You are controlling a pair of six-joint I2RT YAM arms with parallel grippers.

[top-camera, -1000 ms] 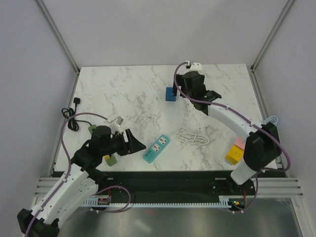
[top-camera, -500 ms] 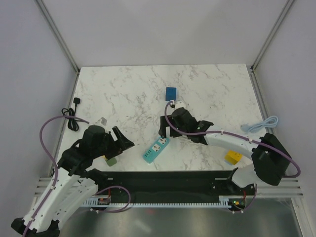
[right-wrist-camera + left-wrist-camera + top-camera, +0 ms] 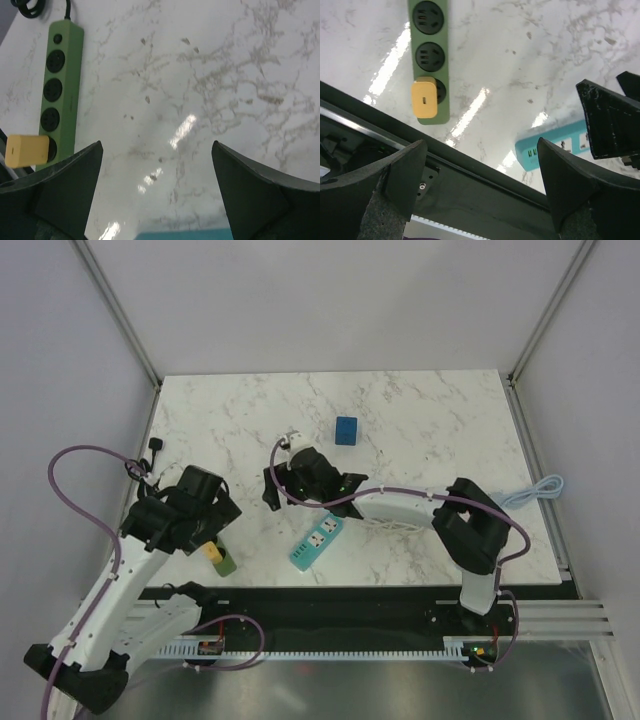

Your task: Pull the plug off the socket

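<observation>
A green power strip (image 3: 430,50) lies near the table's front left, with a yellow plug (image 3: 425,96) in its end socket. In the top view my left arm hides most of the strip; only its end (image 3: 227,563) and the plug (image 3: 212,551) show. My left gripper (image 3: 215,520) hovers high above them, open wide and empty; in its wrist view (image 3: 485,200) the plug lies up and to the left. My right gripper (image 3: 270,490) is open and empty over bare marble to the right of the strip. The right wrist view (image 3: 157,200) shows the strip (image 3: 60,90) and plug (image 3: 26,150) at its left.
A teal power strip (image 3: 316,541) lies near the front edge at centre, also in the left wrist view (image 3: 555,145). A blue cube (image 3: 346,429) sits at the back. A white cable coil (image 3: 398,517) lies under my right arm. A black cord (image 3: 150,455) lies at the left edge, a light blue cable (image 3: 535,490) at the right.
My right arm swept from the back of the table forward and left to the left centre. My left arm drew back and turned down over the green strip's end.
</observation>
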